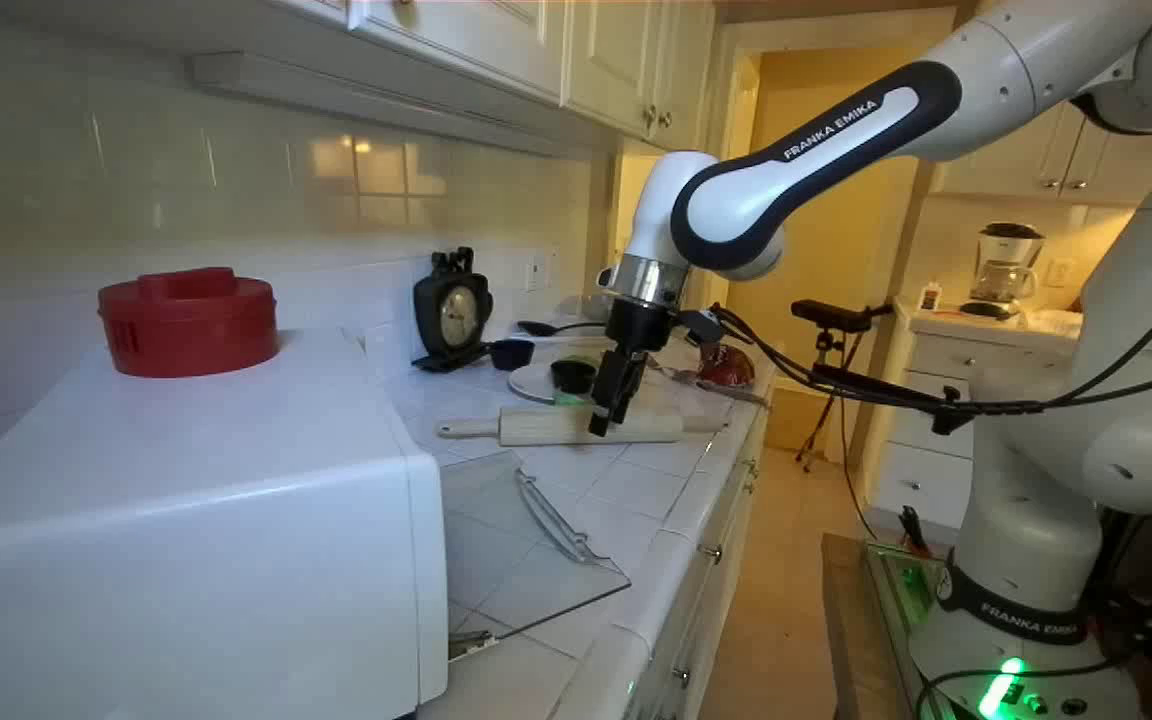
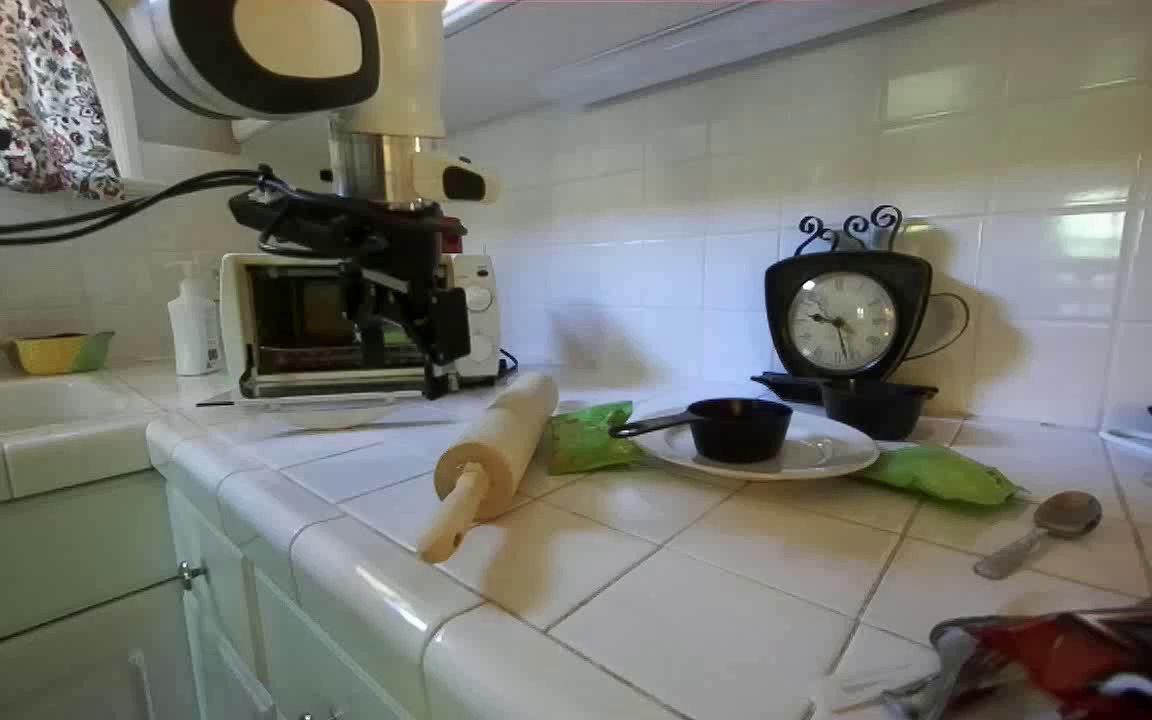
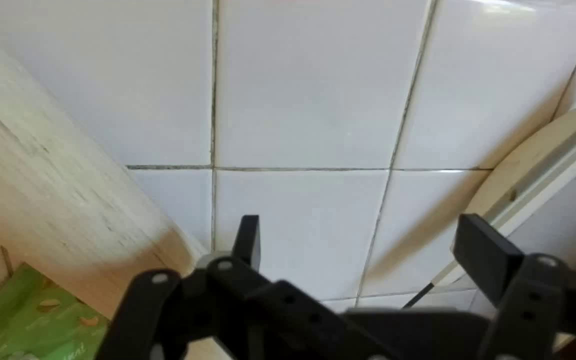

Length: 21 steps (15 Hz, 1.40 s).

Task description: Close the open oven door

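Observation:
The white oven stands on the tiled counter, and its front shows in an exterior view. Its glass door is swung down, open, and reaches out over the counter. A slim bar handle runs along its outer edge. In the wrist view the door's edge and handle show at the right, partly behind a finger. My gripper points down above the counter, between door and rolling pin. In the wrist view its fingers are wide apart, with only tile between them. It appears apart from the door.
A wooden rolling pin lies beside the gripper. It shows at the left in the wrist view. Green packets, a plate with a black cup and a clock are beyond it. A red container sits on the oven.

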### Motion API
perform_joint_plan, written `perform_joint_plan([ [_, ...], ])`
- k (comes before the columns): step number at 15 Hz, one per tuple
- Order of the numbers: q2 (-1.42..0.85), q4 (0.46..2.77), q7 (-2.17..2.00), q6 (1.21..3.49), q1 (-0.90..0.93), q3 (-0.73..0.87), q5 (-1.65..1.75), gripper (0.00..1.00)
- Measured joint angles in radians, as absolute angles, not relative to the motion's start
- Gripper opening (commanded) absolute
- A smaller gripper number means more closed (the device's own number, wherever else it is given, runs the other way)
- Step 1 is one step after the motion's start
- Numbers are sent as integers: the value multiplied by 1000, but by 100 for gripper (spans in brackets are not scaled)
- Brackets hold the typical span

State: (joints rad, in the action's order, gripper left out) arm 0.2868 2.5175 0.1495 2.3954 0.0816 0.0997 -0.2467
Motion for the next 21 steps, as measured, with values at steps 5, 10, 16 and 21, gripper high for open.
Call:
perform_joint_plan([
  [5, 287, 2518, 149, 2395, 82, 100, -247, 100],
  [10, 287, 2517, 151, 2410, 80, 99, -273, 100],
  [16, 246, 2500, 153, 2572, 97, 96, -413, 100],
  [21, 178, 2483, 181, 2590, 132, 79, -503, 100],
])
